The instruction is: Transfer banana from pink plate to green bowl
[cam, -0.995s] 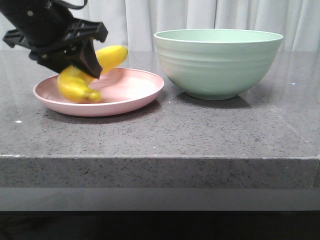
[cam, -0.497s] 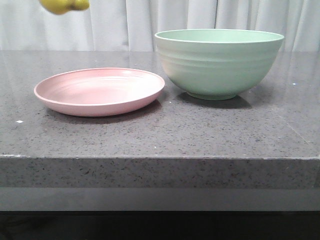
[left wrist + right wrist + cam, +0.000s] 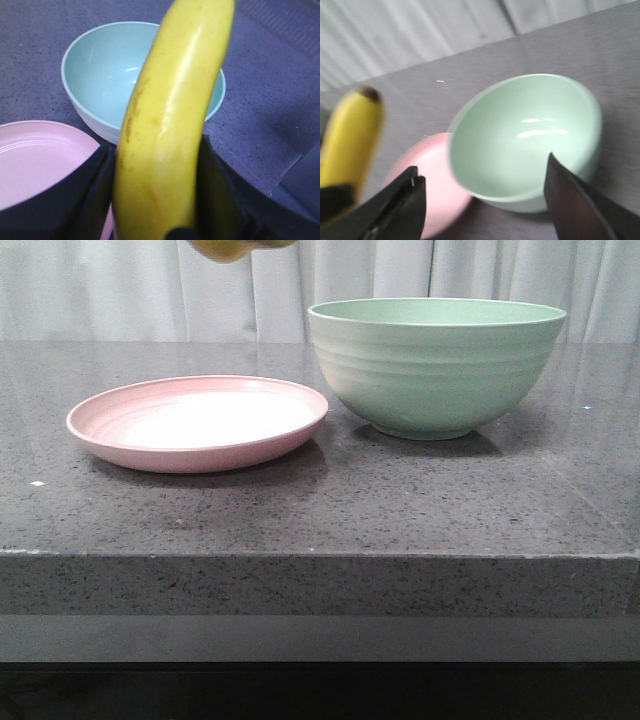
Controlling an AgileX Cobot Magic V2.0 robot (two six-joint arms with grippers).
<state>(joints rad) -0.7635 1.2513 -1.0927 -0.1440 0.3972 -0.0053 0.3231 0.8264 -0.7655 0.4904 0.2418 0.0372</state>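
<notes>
Now, going left to right: the pink plate sits bare on the table, and my left tool is clenched on the banana, held high above the plate's right edge, just short of the green bowl. I judge this the carry step; next I must travel right over the bowl, lower, then let go. My right tool hangs spread wide above the bowl, gripping nothing.

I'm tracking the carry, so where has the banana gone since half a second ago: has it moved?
Yes. The banana, at the front view's top edge, has shifted right, from above the pink plate's left part toward the green bowl.
</notes>
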